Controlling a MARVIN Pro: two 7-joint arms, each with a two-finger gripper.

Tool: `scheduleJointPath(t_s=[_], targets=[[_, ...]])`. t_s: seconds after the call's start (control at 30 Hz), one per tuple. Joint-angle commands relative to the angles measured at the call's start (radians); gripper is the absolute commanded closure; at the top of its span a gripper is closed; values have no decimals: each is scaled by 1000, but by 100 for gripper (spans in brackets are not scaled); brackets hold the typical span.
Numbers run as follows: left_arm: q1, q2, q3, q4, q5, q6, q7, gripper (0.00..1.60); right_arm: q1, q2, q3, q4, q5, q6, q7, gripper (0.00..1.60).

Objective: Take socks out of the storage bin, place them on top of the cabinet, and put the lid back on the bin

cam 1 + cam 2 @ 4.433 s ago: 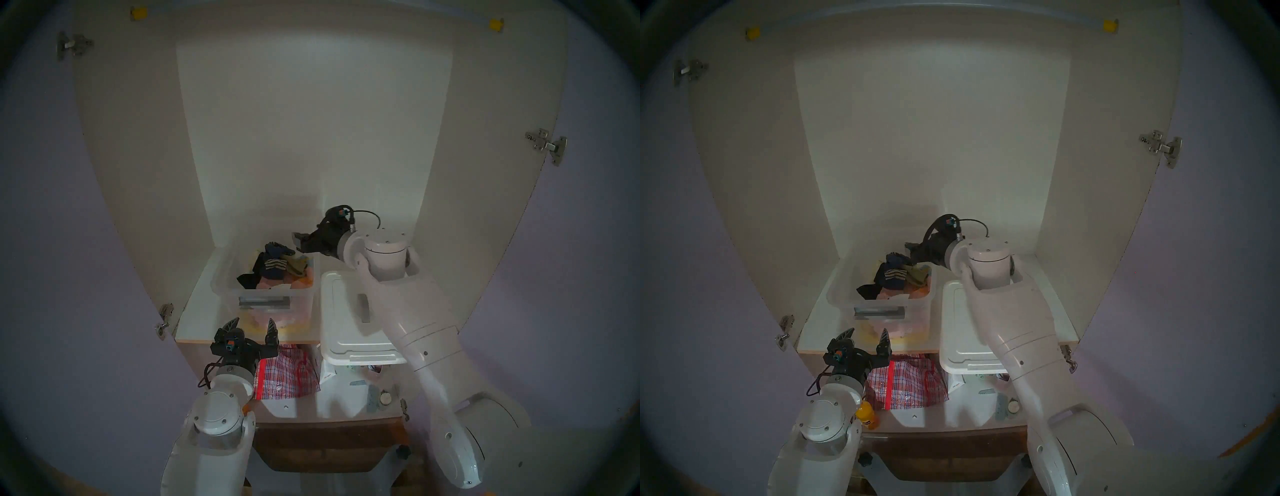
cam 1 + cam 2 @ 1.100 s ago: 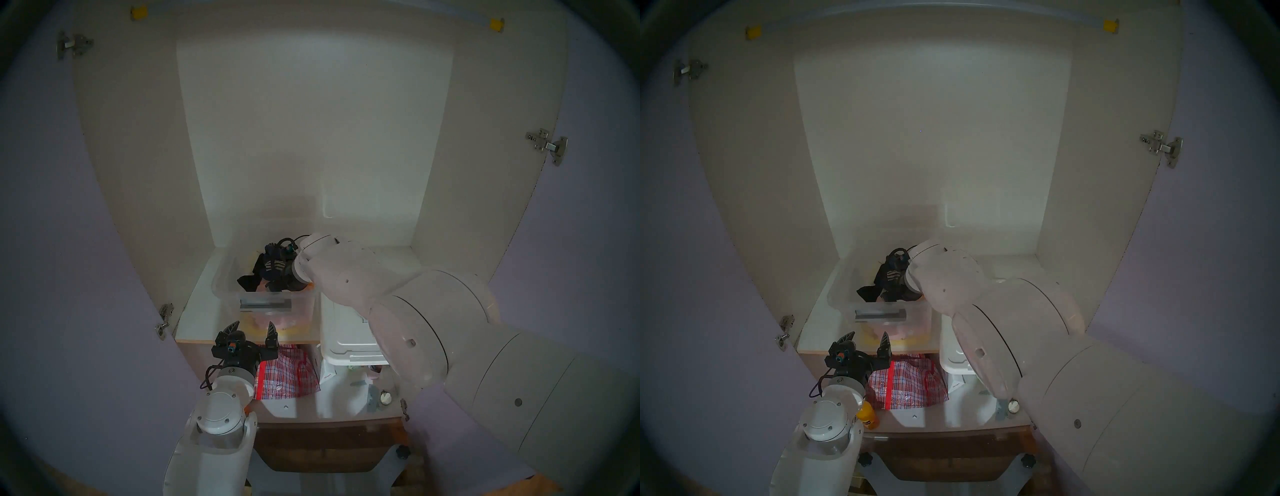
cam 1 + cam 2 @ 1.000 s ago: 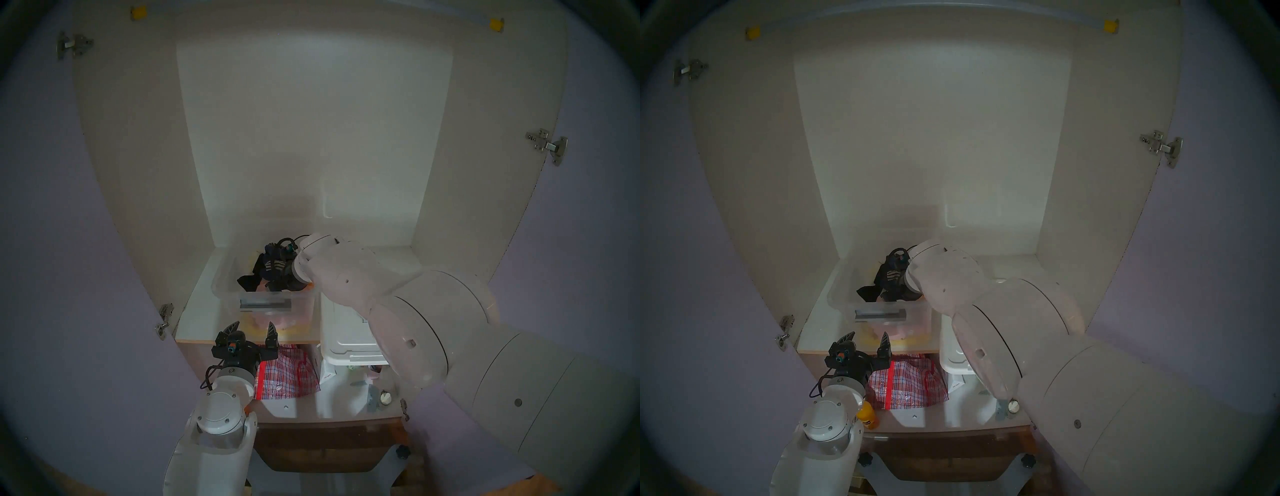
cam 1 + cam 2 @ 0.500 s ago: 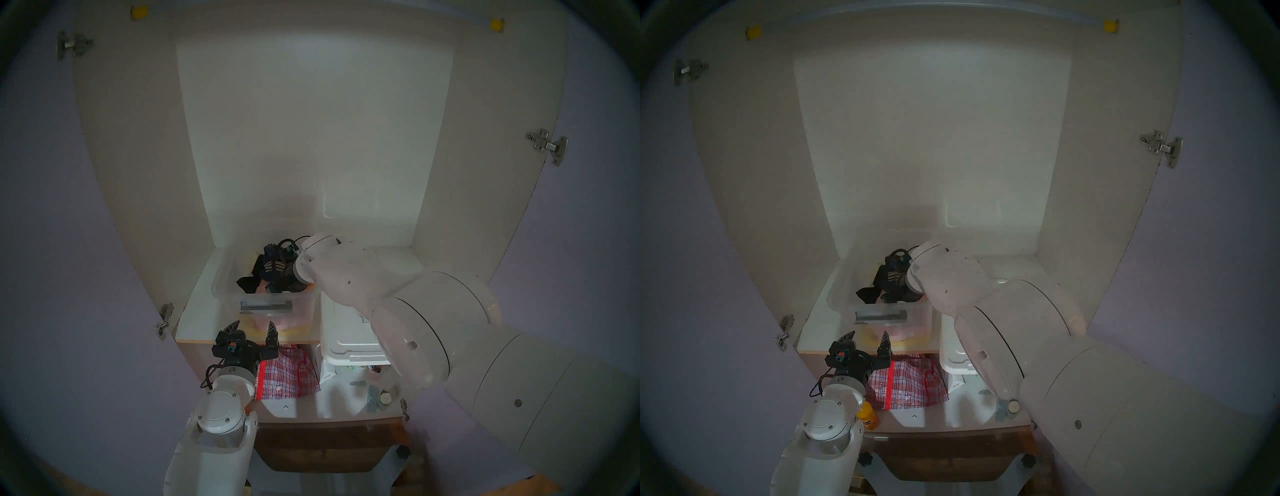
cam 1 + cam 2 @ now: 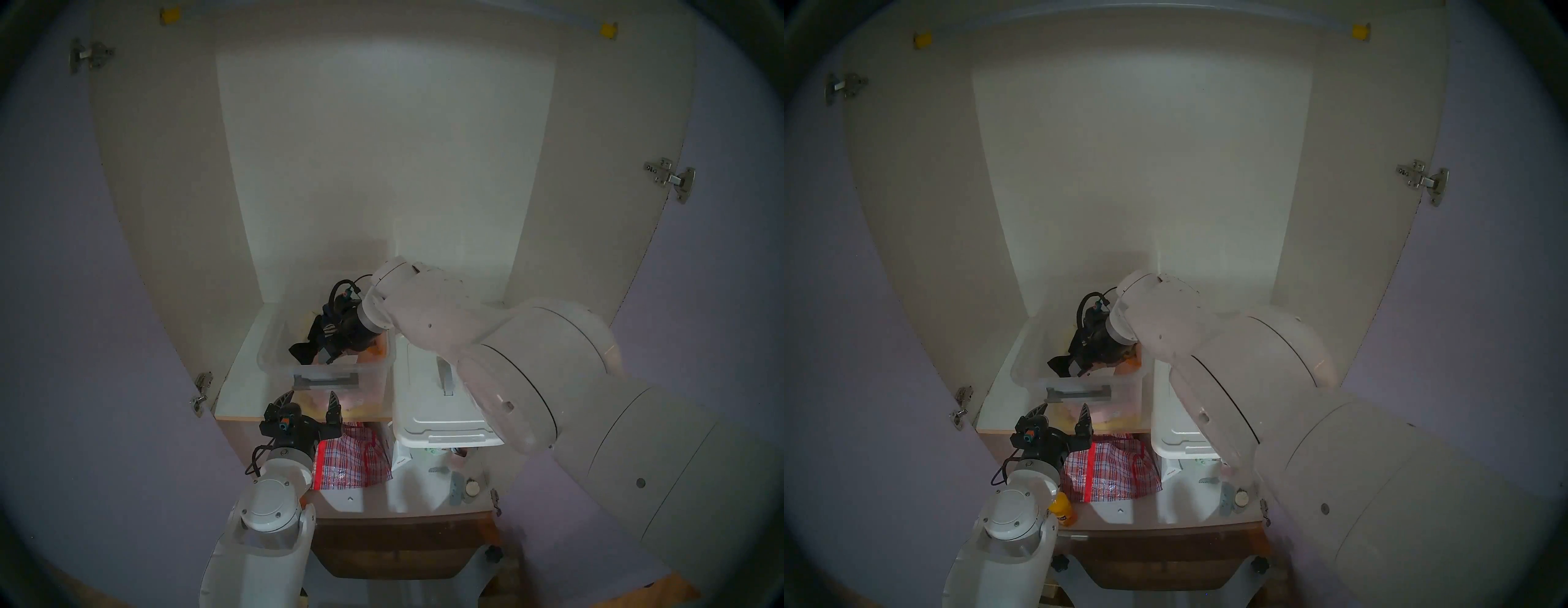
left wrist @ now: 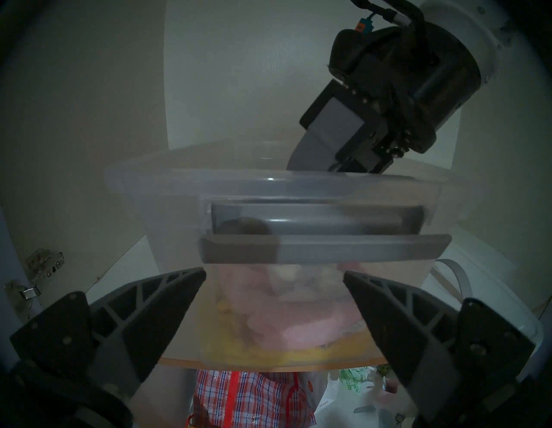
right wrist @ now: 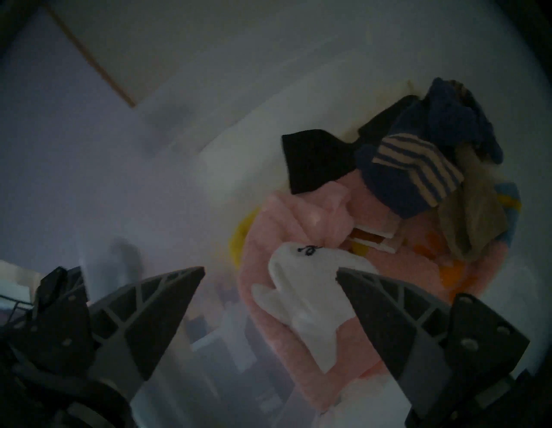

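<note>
Reaching into the storage bin [image 5: 322, 373], right gripper [image 7: 270, 273] gapes wide, empty; it should straddle the white socks [image 7: 301, 287] (not the pink cloth [image 7: 286, 215]) before pinching.

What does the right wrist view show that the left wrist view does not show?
Only the right wrist view looks down into the storage bin: the white socks lie on pink fabric, beside a black sock and a striped navy sock, between the open right gripper.

Only the left wrist view shows the bin's grey handle, the checked bag below, and the open left gripper.

Both show the clear bin and pink fabric inside.
</note>
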Motion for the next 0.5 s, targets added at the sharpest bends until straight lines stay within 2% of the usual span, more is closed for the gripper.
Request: scheduleJointPath(t_s=[0.0, 0.13, 0.2, 0.3, 0.47], targets=[[-4, 3, 1, -34, -3, -9, -6, 0, 23, -4, -58, -10, -45, 40, 101, 0], [-2, 4, 1, -36, -4, -9, -7, 0, 22, 0, -123, -10, -74, 31, 191, 0], [-1, 4, 1, -38, -4, -9, -7, 0, 26, 2, -163, -25, -94, -4, 212, 0], [0, 4, 2, -38, -4, -9, -6, 0, 28, 6, -174, -40, -82, -10, 156, 0], [0, 3, 2, -34, -2, -8, -3, 0, 31, 10, -169, -52, -74, -14, 18, 0]])
